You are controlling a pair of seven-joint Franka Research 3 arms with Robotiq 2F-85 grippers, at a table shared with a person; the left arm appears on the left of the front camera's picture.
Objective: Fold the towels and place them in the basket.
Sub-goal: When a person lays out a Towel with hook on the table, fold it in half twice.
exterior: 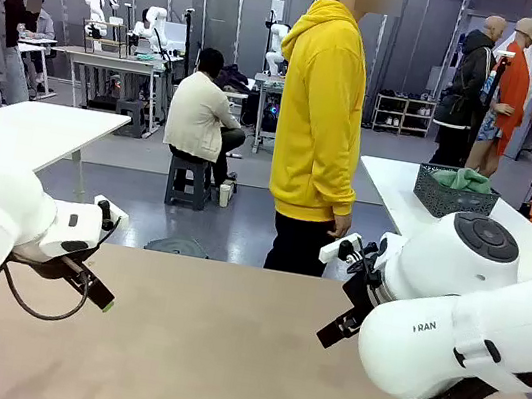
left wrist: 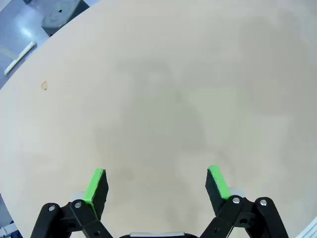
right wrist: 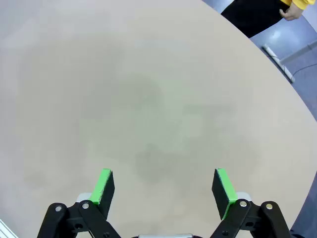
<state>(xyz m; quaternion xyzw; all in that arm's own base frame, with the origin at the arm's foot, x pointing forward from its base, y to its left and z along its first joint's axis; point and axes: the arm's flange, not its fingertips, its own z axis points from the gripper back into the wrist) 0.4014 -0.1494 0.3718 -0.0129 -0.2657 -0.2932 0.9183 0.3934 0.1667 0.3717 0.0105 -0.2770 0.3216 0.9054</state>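
Observation:
A dark grey lattice basket (exterior: pixel 448 200) stands on a white side table (exterior: pixel 398 195) at the far right, beyond my own table. A sea-green towel (exterior: pixel 462 178) lies bunched inside it, rising above the rim. My left gripper (exterior: pixel 106 260) hangs open over the left part of the tan table (exterior: pixel 221 354), holding nothing. My right gripper (exterior: pixel 337 292) hangs open over the right part, also holding nothing. In the left wrist view my left gripper (left wrist: pixel 157 181) has its green pads wide apart above bare tabletop. The right wrist view shows my right gripper (right wrist: pixel 163 186) the same way.
A person in a yellow hoodie (exterior: pixel 320 117) stands at the table's far edge, side-on, hands down. The dark trousers (right wrist: pixel 257 15) show past the table rim. Another white table (exterior: pixel 24 131) stands at the far left. A small mark (left wrist: pixel 44 85) lies on the tabletop.

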